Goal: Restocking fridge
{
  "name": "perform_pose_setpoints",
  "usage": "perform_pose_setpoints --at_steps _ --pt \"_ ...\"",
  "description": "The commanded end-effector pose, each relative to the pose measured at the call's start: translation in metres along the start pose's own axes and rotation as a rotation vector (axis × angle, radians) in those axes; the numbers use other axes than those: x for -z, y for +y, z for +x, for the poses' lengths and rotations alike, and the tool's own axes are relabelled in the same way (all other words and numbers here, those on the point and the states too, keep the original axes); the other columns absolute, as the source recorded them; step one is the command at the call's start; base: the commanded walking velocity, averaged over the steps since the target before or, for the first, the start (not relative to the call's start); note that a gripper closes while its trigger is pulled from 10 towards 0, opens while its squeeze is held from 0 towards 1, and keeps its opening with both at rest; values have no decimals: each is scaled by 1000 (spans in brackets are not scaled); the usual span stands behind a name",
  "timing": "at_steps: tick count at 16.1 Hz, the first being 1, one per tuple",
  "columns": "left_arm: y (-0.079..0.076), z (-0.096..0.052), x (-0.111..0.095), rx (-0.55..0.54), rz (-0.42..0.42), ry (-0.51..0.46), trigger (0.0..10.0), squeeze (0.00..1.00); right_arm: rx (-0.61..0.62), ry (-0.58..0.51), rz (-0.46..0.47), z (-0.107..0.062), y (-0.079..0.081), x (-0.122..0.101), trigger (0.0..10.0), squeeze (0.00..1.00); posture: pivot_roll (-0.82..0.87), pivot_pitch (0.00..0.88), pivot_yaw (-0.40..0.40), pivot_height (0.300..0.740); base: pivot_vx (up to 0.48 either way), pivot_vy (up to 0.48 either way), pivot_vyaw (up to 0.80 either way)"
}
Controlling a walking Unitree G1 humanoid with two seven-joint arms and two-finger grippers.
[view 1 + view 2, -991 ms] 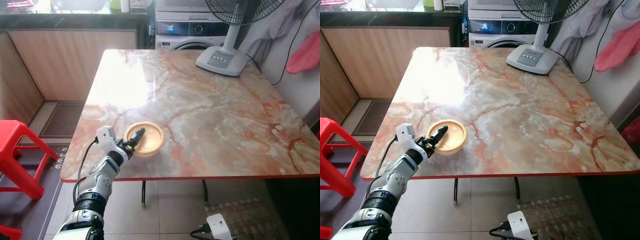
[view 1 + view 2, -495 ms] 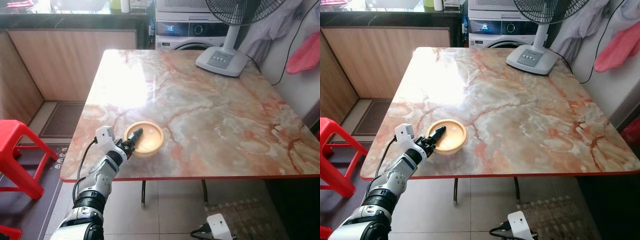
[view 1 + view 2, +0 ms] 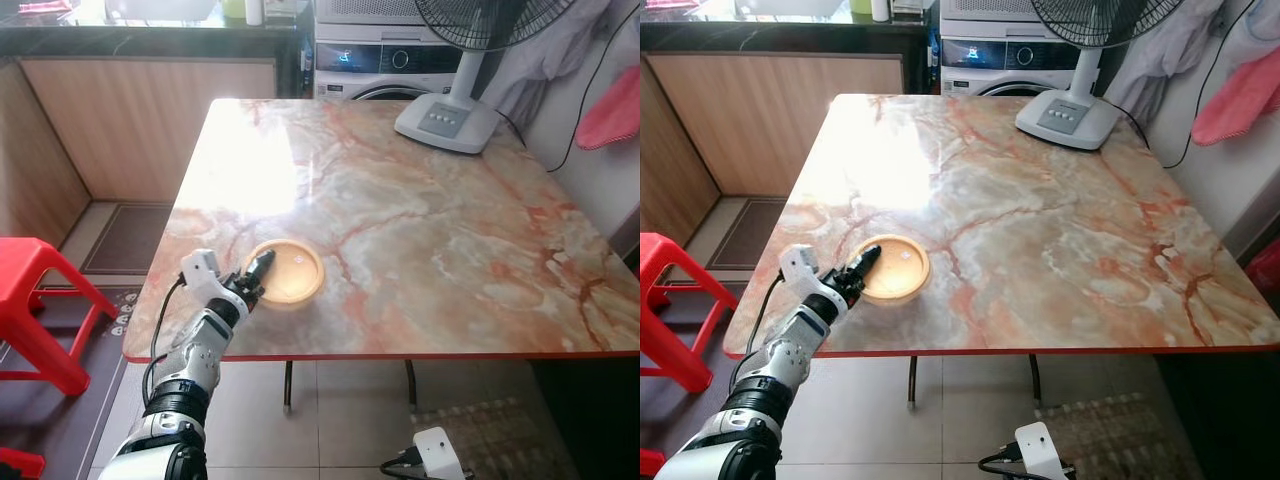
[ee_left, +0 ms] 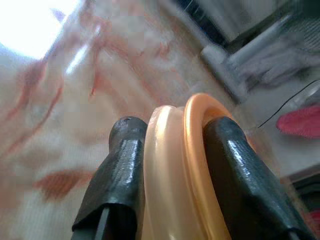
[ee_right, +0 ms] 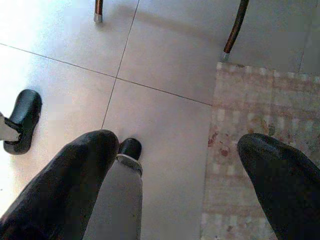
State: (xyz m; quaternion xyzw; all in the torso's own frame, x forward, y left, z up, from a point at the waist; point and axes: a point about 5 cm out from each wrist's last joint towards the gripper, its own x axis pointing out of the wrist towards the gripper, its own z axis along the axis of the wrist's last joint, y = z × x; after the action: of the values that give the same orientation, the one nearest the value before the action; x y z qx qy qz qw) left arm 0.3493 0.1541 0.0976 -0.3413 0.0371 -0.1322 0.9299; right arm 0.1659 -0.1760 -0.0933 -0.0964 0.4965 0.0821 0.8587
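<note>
A big marble counter (image 3: 420, 220) with red veins and a red edge stands in the middle of the room. A white washing machine (image 3: 375, 62) is behind its far side, and a wooden cabinet wall (image 3: 140, 120) is to the left of that machine. A standing fan has its white base (image 3: 447, 122) on the far right part of the counter. A red plastic stool (image 3: 35, 300) stands on the floor at the left, near the counter. A pink cloth (image 3: 610, 110) hangs on the right wall.

A shallow orange bowl (image 3: 287, 272) lies on the counter, close to the near left corner and well apart from the fan base. The left tool (image 3: 258, 268) reaches over the near edge of the counter to the left side of the bowl. In the left wrist view its two black fingers (image 4: 120, 175) are pressed on the rim of the bowl (image 4: 190, 165), one on each side of it, so the tool is pinching the rim.

The right tool (image 5: 185, 190) hangs low beside the robot, above the tiled floor (image 5: 165, 65) and the border of a patterned rug (image 5: 255, 125). Its fingers (image 5: 70, 185) are spread wide and hold nothing.
</note>
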Motion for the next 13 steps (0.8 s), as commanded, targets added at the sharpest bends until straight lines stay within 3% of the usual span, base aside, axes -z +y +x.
perform_pose_setpoints --at_steps 1,6,7,8,9,11,12,13 --pt "-8 2 -12 53 -4 -67 0 0 8 1 4 0 -2 1 10000 0 73 0 -59 740 0 0 0" --pt "-20 -13 -37 96 -49 -217 0 0 11 6 2 -1 -3 3 10000 0 71 0 -59 740 0 0 0" --pt "-20 -17 -39 72 -24 -229 0 0 11 7 4 -1 -3 4 10000 0 68 0 -56 740 0 0 0" --pt "-20 -23 -40 42 15 -234 3137 0 13 6 6 -1 -3 4 10000 0 63 0 -52 740 0 0 0" --pt "-18 -33 -43 -4 63 -254 10000 0 19 2 14 -1 -4 4 10000 0 61 0 -53 740 0 0 0" --pt "-16 -46 -51 -65 102 -308 10000 0 25 2 16 -1 -5 5 10000 0 65 0 -51 740 0 0 0" --pt "-14 -55 -59 -114 160 -343 10000 0 27 2 25 -2 -6 6 10000 0 70 0 -51 740 0 0 0" --pt "-6 -63 -68 -201 296 -348 10000 0 34 4 33 -2 -6 7 10000 0 78 0 -50 740 0 0 0"
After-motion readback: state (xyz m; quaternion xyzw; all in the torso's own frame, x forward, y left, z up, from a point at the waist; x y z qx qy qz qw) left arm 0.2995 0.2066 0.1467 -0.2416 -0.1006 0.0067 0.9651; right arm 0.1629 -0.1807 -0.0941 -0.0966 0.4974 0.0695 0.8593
